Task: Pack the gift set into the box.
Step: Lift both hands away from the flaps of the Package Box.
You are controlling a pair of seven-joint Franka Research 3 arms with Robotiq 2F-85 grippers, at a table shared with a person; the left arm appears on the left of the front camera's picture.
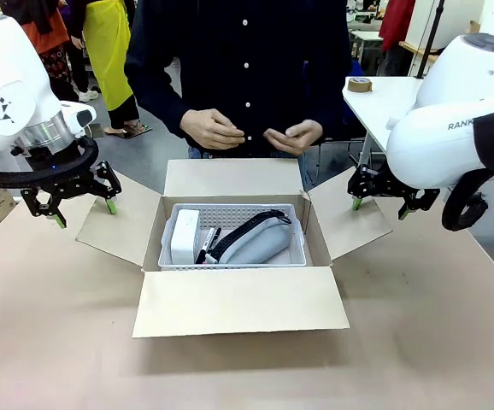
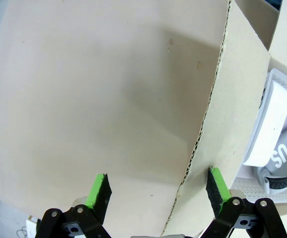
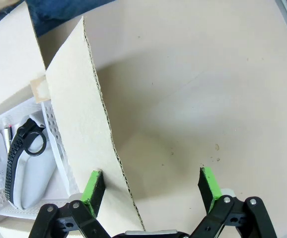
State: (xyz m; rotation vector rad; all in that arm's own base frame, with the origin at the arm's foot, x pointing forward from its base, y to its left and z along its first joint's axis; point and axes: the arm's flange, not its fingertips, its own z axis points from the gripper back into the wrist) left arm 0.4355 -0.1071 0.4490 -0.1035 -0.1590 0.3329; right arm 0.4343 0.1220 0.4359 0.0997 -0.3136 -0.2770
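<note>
Two pincers spread wide: left gripper (image 1: pixel 85 212), right gripper (image 1: pixel 378 207), each astride a side flap (image 1: pixel 119 224) of box (image 1: pixel 238 299); gift set (image 1: pixel 234 235) inside. Uneven push may crease flap, skew box on tabletop (image 1: pixel 59 342).

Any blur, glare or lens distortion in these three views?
Front view: sharp, evenly lit, soft shadow under the near flap of the box. Left wrist view: wide-angle lens bends the flap edge; dim patch on the table. Right wrist view: same curving, shadow beside the flap; no glare.

White left arm (image 1: pixel 16 85) carries a black tool (image 1: pixel 85 212) with green pads (image 1: pixel 110 206).
</note>
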